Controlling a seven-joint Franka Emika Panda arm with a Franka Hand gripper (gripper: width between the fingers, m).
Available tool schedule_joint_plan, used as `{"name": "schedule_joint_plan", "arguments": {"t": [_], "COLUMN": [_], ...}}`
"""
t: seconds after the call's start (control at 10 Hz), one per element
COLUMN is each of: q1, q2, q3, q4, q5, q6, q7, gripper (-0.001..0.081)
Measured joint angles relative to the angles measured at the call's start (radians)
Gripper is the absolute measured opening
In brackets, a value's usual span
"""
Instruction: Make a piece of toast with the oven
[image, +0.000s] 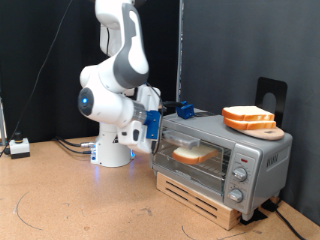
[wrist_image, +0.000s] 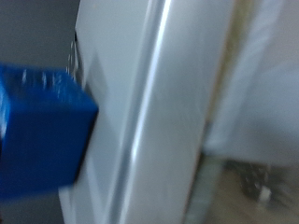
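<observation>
The oven (image: 222, 152) is a silver box on a wooden pallet at the exterior view's right, and its glass door looks closed. Through the glass, the piece of toast (image: 190, 154) lies flat on the rack. My gripper (image: 158, 120) sits against the oven's upper corner on the exterior view's left, its blue fingers (image: 152, 124) close to the casing. In the wrist view, one blue finger pad (wrist_image: 37, 131) rests beside a blurred silver panel of the oven (wrist_image: 149, 103). No object shows between the fingers.
A stack of bread slices (image: 249, 118) lies on a wooden board on top of the oven. Two knobs (image: 240, 171) run down its front at the right. A white box (image: 19, 147) and cables lie at the table's far left. A black curtain hangs behind.
</observation>
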Motion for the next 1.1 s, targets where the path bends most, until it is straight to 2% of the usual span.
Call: {"name": "schedule_joint_plan", "arguments": {"t": [0.2, 0.4, 0.5, 0.8, 1.0, 1.1], "q1": [0.030, 0.032, 0.023, -0.039, -0.074, -0.084], "q2": [-0.009, -0.008, -0.007, 0.007, 0.023, 0.051], "q3": [0.053, 0.065, 0.056, -0.001, -0.037, -0.046], "q4": [-0.012, -0.017, -0.017, 0.010, 0.051, 0.079], "q5": [0.030, 0.027, 0.019, -0.020, -0.089, -0.117], "q6": [0.046, 0.061, 0.060, 0.066, 0.047, 0.022], "q7": [0.052, 0.065, 0.064, 0.064, 0.060, 0.057], "gripper": [0.0810, 0.0810, 0.0810, 0.0810, 0.0810, 0.0810]}}
